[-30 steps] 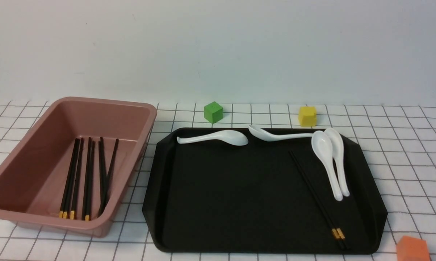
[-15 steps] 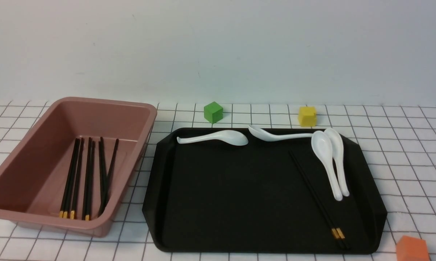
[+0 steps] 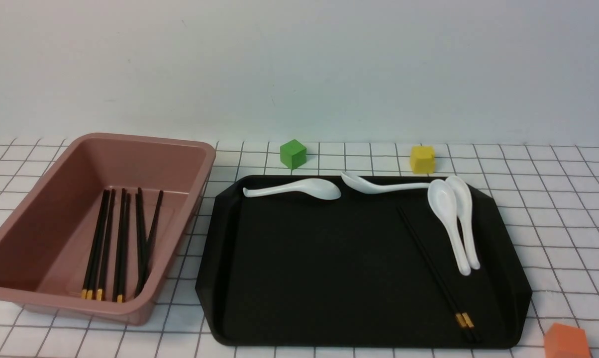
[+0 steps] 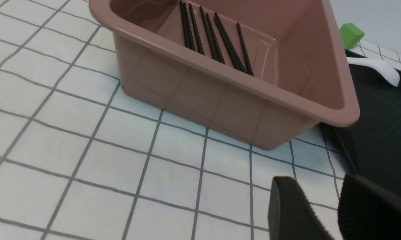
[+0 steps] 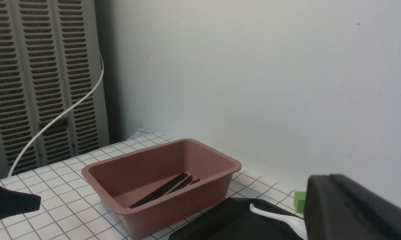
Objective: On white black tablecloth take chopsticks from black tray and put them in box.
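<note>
Two black chopsticks (image 3: 436, 271) with yellow bands lie side by side on the right part of the black tray (image 3: 329, 268), beside white spoons. Several more chopsticks (image 3: 120, 243) lie in the pink box (image 3: 55, 209) at the left of the white black tablecloth (image 3: 553, 209). Neither gripper shows in the front view. In the left wrist view my left gripper (image 4: 317, 181) hangs open and empty above the cloth, near a corner of the box (image 4: 220, 100). In the right wrist view my right gripper (image 5: 330, 176) is shut and empty, high over the tray's side, facing the box (image 5: 174, 206).
Several white spoons (image 3: 449, 219) lie along the tray's far and right edges. A green cube (image 3: 293, 153) and a yellow cube (image 3: 422, 158) stand behind the tray. An orange cube (image 3: 567, 343) sits at the front right. A wall closes the back.
</note>
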Robot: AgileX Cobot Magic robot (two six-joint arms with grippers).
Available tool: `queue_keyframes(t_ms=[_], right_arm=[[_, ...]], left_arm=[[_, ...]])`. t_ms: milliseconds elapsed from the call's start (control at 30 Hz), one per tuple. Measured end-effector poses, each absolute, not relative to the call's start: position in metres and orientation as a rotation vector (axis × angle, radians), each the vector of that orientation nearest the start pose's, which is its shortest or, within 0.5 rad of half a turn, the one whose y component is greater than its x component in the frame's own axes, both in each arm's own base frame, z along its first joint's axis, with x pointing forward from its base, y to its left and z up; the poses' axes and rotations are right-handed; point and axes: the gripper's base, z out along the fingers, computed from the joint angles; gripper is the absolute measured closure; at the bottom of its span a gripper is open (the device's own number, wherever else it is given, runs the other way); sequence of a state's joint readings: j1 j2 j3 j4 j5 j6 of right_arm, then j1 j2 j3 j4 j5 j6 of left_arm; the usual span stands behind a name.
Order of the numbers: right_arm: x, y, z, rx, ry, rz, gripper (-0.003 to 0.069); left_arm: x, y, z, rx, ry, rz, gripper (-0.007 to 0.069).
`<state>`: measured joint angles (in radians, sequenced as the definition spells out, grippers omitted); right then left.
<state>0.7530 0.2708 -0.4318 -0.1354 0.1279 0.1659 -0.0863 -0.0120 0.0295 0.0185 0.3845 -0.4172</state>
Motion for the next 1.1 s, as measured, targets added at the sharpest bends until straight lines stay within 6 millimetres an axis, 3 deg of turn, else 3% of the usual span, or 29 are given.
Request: queue_keyframes(t_ms=[167, 333, 433, 800, 1100], right_arm=[[0.049, 0.044, 0.327, -0.51, 1.391, 0.626, 0.0641], [0.046, 0.041, 0.31, -0.523, 1.392, 0.603, 0.0636], [0.047, 0.038, 0.288, -0.506, 1.425, 0.553, 0.0632], [0.055, 0.013, 0.205, -0.128, 1.558, 0.229, 0.0618], [0.054, 0.003, 0.176, 0.001, 1.822, 0.056, 0.0613]], left_arm=[[0.052, -0.004, 0.169, -0.301, 1.875, -0.326, 0.0386], [0.052, -0.004, 0.169, -0.301, 1.875, -0.326, 0.0386], [0.052, -0.004, 0.169, -0.301, 1.875, -0.326, 0.0386], [0.052, -0.004, 0.169, -0.301, 1.875, -0.326, 0.0386], [0.052, -0.004, 0.169, -0.301, 1.875, -0.326, 0.0386]])
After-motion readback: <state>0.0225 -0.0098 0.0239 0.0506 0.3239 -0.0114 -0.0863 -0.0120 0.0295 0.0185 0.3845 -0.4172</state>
